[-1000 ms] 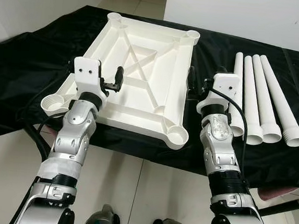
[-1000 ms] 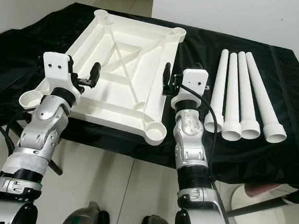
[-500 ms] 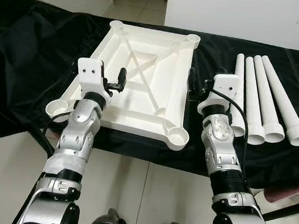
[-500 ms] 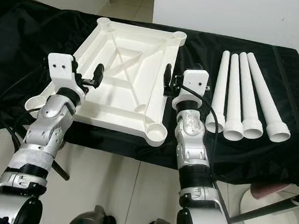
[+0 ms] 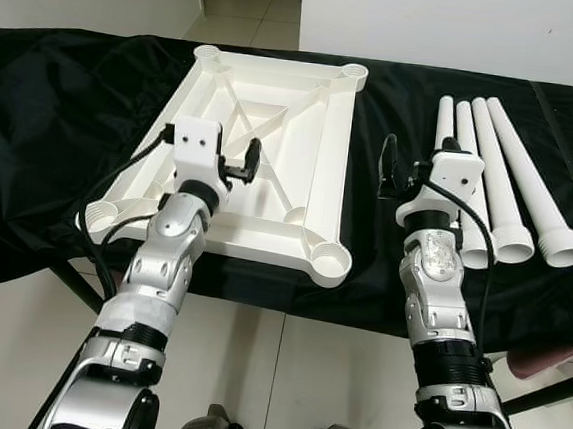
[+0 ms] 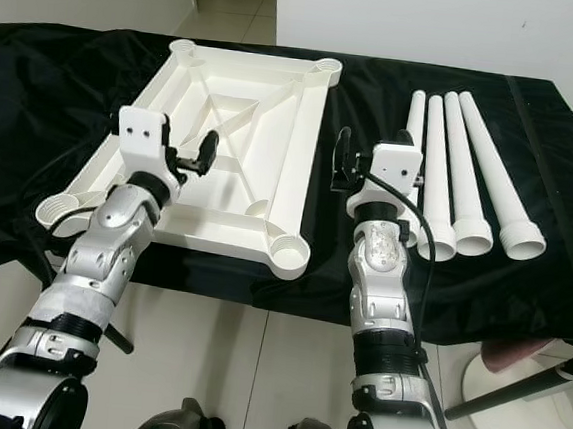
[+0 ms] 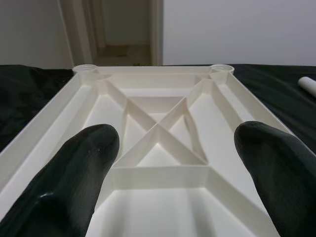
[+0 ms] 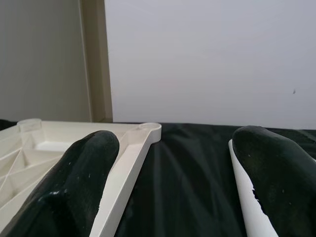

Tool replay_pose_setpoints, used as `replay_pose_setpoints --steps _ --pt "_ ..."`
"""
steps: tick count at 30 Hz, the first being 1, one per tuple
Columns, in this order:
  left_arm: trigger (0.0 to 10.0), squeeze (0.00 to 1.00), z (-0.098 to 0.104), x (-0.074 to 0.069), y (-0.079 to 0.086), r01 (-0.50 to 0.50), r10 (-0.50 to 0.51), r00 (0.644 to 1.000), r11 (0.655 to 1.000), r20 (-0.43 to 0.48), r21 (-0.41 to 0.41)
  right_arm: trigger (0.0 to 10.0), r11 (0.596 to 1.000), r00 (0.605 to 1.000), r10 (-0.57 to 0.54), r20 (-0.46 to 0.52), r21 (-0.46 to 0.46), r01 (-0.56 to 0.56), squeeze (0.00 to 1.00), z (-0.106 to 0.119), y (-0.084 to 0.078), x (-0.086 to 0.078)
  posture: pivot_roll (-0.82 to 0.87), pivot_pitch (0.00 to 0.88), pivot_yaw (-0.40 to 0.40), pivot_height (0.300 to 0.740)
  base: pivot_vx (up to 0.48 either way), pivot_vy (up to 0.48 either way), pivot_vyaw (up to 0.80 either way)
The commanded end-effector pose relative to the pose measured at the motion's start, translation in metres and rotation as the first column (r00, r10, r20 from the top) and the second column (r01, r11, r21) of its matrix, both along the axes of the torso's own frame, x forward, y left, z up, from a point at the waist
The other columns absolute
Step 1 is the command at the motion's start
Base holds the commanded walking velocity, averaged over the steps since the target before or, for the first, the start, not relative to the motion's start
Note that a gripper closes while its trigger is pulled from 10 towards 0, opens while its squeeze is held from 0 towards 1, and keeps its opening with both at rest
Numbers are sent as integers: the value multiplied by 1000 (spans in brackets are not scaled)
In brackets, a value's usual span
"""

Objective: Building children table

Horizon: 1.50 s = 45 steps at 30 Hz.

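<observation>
— Where do we stand?
— Our left tool (image 5: 241, 160) hovers spread over the upturned tabletop (image 5: 272, 153) on the bench (image 5: 65, 105); right tool (image 5: 396, 169), also spread, beside the legs (image 5: 490, 182).
— Handling?
— Likely light, stiff, slick plastic; we'd grip a leg mid-shaft.

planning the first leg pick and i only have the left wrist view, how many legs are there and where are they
observer: Four white plastic tube legs lie side by side on the black cloth, to the right of the upside-down white plastic tabletop.
operator: is the right gripper near them
observer: The right gripper hovers open and empty over the cloth, between the tabletop's right edge and the nearest leg.
operator: near corner sockets free
observer: The near right round socket is empty, with no leg in it.
</observation>
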<state>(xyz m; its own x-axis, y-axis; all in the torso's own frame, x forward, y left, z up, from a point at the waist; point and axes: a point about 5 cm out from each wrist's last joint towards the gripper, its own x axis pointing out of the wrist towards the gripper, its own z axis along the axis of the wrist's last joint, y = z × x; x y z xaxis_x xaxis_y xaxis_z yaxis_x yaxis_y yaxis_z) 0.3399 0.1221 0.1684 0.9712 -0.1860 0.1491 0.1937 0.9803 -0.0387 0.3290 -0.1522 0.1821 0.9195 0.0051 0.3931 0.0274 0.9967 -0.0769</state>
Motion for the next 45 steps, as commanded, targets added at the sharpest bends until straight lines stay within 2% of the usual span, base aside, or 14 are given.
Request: replay_pose_setpoints --steps 1,11,19,23,26,34,39,41,45 --pt "10000 0 0 -3 9 -32 32 999 999 3 19 10000 1000 1000 21 -21 8 -21 0 -4 4 -1 1 0 60 740 0 -311 0" --pt "10000 0 -4 -9 22 -90 90 996 996 6 23 10000 998 997 59 -52 -14 -59 0 -7 6 3 44 0 11 740 0 -292 0" --pt "10000 0 -5 -13 23 -101 101 995 994 5 28 10000 996 995 87 -58 -22 -88 0 -7 10 5 58 0 -5 740 0 -280 0" --pt "10000 0 -6 -15 22 -104 104 995 994 -5 -22 10000 995 993 95 -64 -23 -96 0 -8 12 5 57 0 -11 740 0 0 0" --pt "10000 0 -5 -15 22 -106 106 994 994 1 -27 10000 995 993 96 -66 -24 -98 0 -8 12 5 53 0 -17 740 0 0 0" --pt "10000 0 -6 -20 18 -83 83 997 997 -3 5 10000 996 992 89 -87 -22 -91 0 -11 10 3 36 6 -32 740 0 0 0" --pt "10000 0 -7 -18 18 -63 63 998 998 -20 4 10000 999 994 17 -112 -26 -20 0 -14 4 4 36 8 -28 740 0 0 0" --pt "10000 0 -4 -21 16 -49 48 999 999 -5 -7 10000 996 987 -79 -137 18 82 0 -13 -4 9 37 14 -21 740 0 0 0" --pt "10000 0 -2 -25 8 13 -14 1000 1000 4 18 10000 987 973 -157 -170 6 161 0 -11 -9 15 38 16 -22 740 0 0 0"
